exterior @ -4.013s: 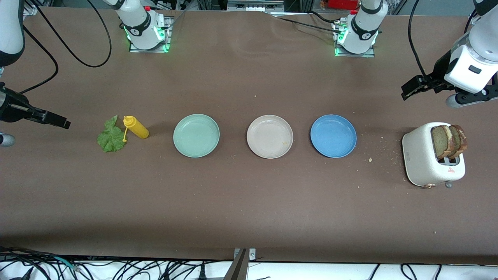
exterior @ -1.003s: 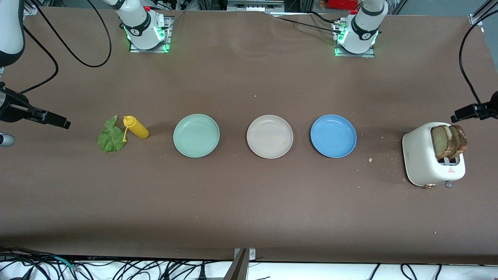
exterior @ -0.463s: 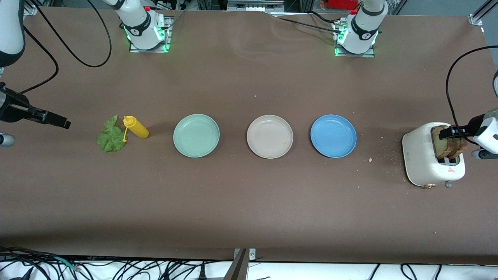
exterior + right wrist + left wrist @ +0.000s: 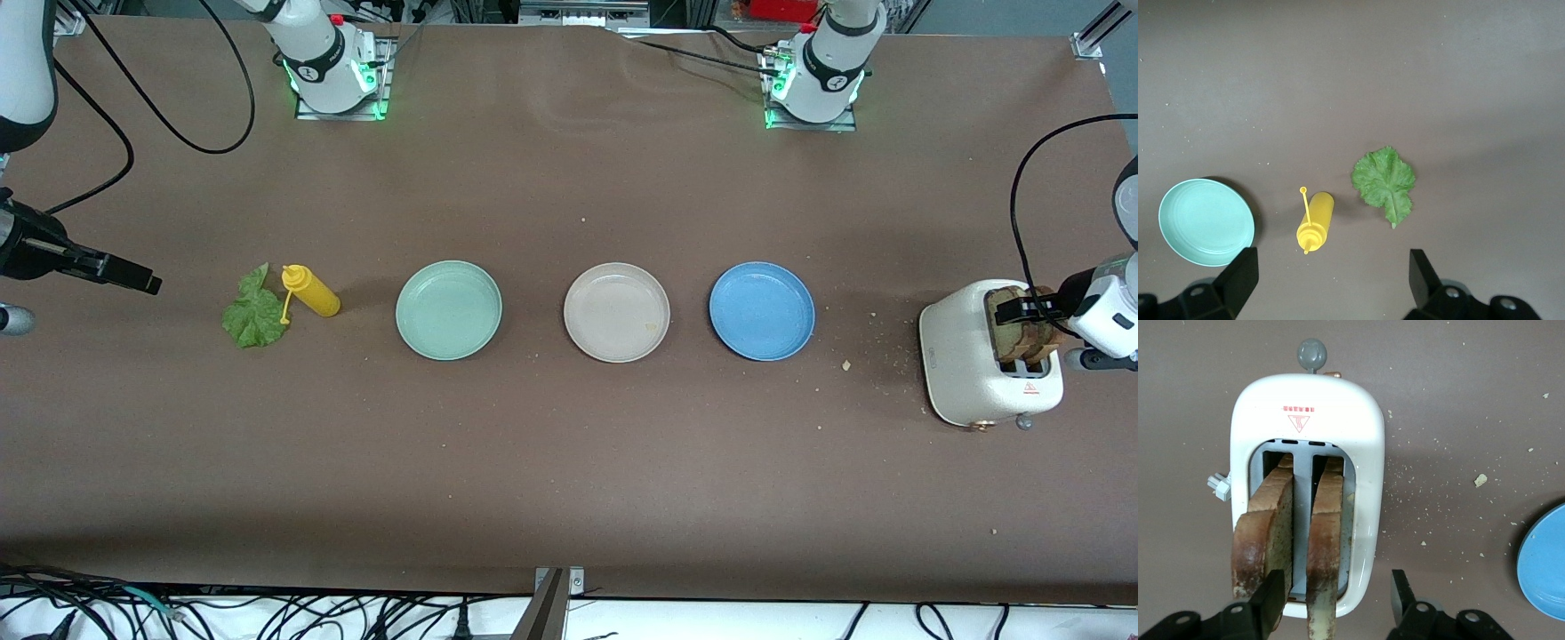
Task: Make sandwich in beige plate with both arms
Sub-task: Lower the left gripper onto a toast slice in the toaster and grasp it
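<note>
Two brown-crusted toast slices (image 4: pixel 1021 340) stand upright in the white toaster (image 4: pixel 965 360) at the left arm's end of the table. My left gripper (image 4: pixel 1018 308) is open just over them. In the left wrist view its fingers straddle one slice (image 4: pixel 1327 527), and the other slice (image 4: pixel 1265 533) stands beside one finger (image 4: pixel 1271 600). The beige plate (image 4: pixel 616 312) is empty, between the mint-green and blue plates. The lettuce leaf (image 4: pixel 255 313) lies flat toward the right arm's end and also shows in the right wrist view (image 4: pixel 1385 180). My right gripper (image 4: pixel 142 281) waits open and empty in the air beside the leaf.
A yellow squeeze bottle (image 4: pixel 311 291) lies beside the lettuce. The mint-green plate (image 4: pixel 449 310) and the blue plate (image 4: pixel 762 310) flank the beige one. Crumbs are scattered between the blue plate and the toaster. The two arm bases stand along the table's edge farthest from the front camera.
My left gripper has moved over the table and come down over the toast slices in the toaster. The right arm has not moved.
</note>
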Robot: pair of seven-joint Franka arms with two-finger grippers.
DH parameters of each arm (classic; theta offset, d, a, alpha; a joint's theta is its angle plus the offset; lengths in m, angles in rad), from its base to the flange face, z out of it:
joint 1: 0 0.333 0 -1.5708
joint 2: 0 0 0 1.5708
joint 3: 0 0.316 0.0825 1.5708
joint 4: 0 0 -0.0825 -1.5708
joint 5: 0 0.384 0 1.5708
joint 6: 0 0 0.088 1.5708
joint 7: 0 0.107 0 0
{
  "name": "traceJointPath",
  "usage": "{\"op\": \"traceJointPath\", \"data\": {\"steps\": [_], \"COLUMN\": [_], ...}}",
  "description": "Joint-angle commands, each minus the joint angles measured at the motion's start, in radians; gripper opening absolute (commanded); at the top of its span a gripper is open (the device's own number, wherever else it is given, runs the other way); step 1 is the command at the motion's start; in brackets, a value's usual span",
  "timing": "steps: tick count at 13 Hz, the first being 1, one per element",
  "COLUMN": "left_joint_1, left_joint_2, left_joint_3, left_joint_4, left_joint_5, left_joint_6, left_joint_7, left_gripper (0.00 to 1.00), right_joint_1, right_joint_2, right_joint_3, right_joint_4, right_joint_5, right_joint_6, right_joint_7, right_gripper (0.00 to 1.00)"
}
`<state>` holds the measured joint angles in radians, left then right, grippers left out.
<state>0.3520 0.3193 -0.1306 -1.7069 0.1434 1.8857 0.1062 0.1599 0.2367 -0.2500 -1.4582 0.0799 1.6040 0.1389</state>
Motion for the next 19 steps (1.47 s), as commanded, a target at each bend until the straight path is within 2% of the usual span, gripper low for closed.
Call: {"op": "traceJointPath", "data": {"steps": [1, 2, 4, 6, 10, 14, 16, 19], "left_joint_1": [-0.004, -0.001, -0.001, 0.002, 0.002, 0.002, -0.001, -0.001], "left_joint_2": [0.000, 0.006, 0.033, 0.030, 0.014, -0.067, -0.101, -0.106], "left_joint_3": [-0.004, -0.004, -0.004, -0.004, -0.004, -0.007, -0.015, -0.056], "left_joint_4": [-0.011, -0.019, -0.022, -0.022, -0.004, 0.015, 0.064, 0.194], "left_joint_5": [0.041, 0.041, 0.041, 0.039, 0.039, 0.038, 0.022, -0.010], "left_joint_6": [0.021, 0.026, 0.024, 0.007, -0.025, -0.065, -0.170, -0.333], "left_joint_7": [0.003, 0.007, 0.009, 0.012, 0.055, 0.058, 0.063, 0.061], "left_gripper": [0.66, 0.60, 0.40, 0.02, 0.00, 0.00, 0.00, 0.00], "right_joint_1": [0.003, 0.003, -0.002, -0.002, -0.005, -0.005, -0.005, -0.005], "right_joint_2": [-0.027, -0.027, -0.027, -0.027, -0.027, -0.027, -0.027, -0.027], "right_joint_3": [-0.005, -0.006, -0.008, -0.009, -0.009, -0.009, -0.009, -0.009], "right_joint_4": [-0.024, -0.024, -0.025, -0.024, -0.025, -0.025, -0.025, -0.025], "right_joint_5": [0.008, 0.009, 0.009, 0.011, 0.011, 0.011, 0.011, 0.011], "right_joint_6": [-0.002, -0.002, -0.002, -0.003, -0.003, -0.002, -0.002, -0.002], "right_joint_7": [0.001, -0.001, -0.002, -0.002, -0.002, -0.002, -0.001, -0.001], "right_gripper": [1.00, 1.00, 1.00, 1.00, 1.00, 1.00, 1.00, 1.00]}}
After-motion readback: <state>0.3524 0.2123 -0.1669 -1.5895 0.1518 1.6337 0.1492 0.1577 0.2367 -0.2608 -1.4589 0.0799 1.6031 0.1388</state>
